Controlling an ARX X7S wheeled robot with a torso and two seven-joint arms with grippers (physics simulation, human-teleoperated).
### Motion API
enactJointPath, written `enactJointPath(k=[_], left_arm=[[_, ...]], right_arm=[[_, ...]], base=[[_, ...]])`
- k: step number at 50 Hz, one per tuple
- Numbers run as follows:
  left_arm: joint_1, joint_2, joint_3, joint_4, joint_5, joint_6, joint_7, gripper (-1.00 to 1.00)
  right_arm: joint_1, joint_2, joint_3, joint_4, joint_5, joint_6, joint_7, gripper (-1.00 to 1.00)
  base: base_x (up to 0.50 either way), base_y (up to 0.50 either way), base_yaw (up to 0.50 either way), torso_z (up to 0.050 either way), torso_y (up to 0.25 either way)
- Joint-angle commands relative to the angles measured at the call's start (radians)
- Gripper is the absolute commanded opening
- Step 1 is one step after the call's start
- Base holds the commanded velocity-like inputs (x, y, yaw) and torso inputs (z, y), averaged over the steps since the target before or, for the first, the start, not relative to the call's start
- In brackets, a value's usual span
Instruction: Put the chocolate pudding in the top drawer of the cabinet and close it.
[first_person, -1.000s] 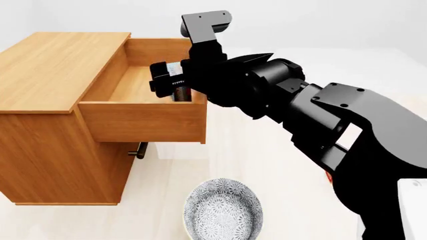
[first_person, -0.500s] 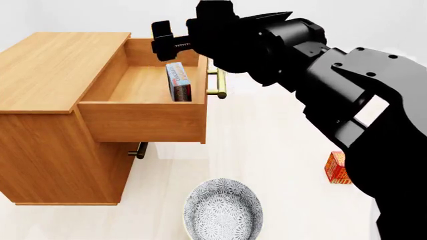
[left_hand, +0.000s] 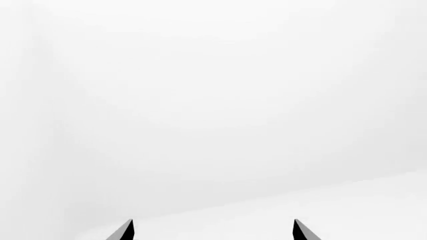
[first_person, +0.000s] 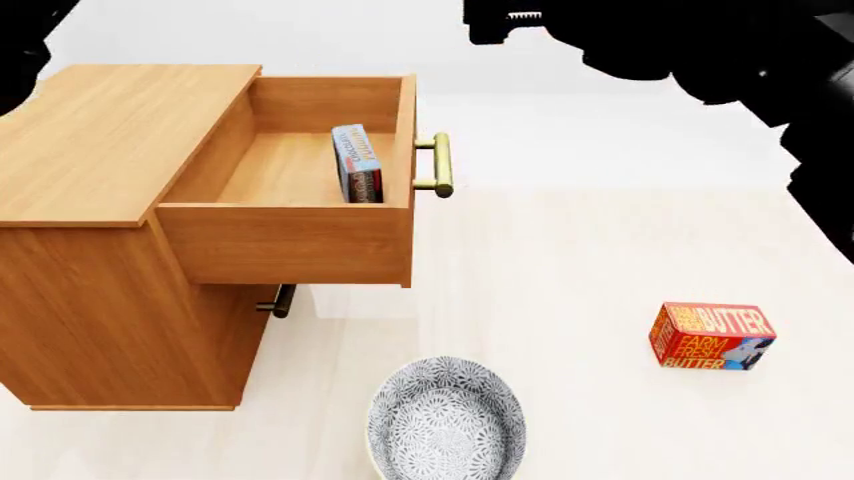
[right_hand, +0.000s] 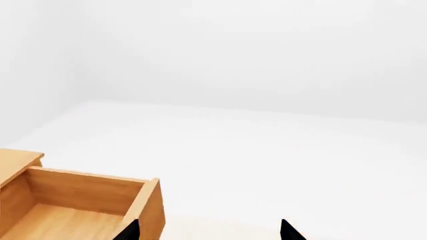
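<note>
Head view showed, at the far left, the cabinet (first_person: 127, 120), a light wooden chest with a flat top. Its top drawer (first_person: 287, 240) stood pulled well out, brass handle (first_person: 438, 165) pointing right. Inside, the chocolate pudding (first_person: 356, 163) stood on edge against the inner face of the drawer front, touching it, tilted slightly. A lower drawer handle (first_person: 276, 300) showed beneath. In front of the cabinet sat a patterned bowl (first_person: 446, 420); well to the right lay a butter box (first_person: 711, 336) on the floor.

The right gripper (right_hand: 208, 231) was raised above and beyond the drawer, holding nothing, its two tips set apart in the right wrist view. The left gripper (left_hand: 212, 231) likewise showed spread tips with nothing between them, facing blank wall.

Judgement: the pudding is a light, stiff, thin carton with smooth printed faces, likely slippery and apt to topple if the drawer is shoved hard. It needs no further grasp. What remains is closing the drawer, best taken at the brass handle or by pressing the drawer front squarely and steadily.
</note>
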Motion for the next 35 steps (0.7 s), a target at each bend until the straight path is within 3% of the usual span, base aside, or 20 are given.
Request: enactJointPath(k=[1, 18, 35], left_arm=[[0.003, 0.121, 0.049, -0.036, 0.012, 0.039, 0.007, 1.00], [0.040, 0.308, 0.136, -0.077, 0.031, 0.116, 0.030, 1.00], [0.126, 0.434, 0.195, 0.002, -0.009, 0.114, -0.016, 1.00]], right_arm=[[0.020, 0.275, 0.027, -0.276, 0.026, 0.008, 0.175, 1.00], [0.034, 0.642, 0.061, -0.644, 0.073, 0.025, 0.382, 1.00], [-0.002, 0.865, 0.064, -0.839, 0.096, 0.012, 0.501, 1.00]], base=[[0.00, 0.00, 0.00, 0.000, 0.000], [0.00, 0.00, 0.00, 0.000, 0.000], [0.00, 0.00, 0.00, 0.000, 0.000]])
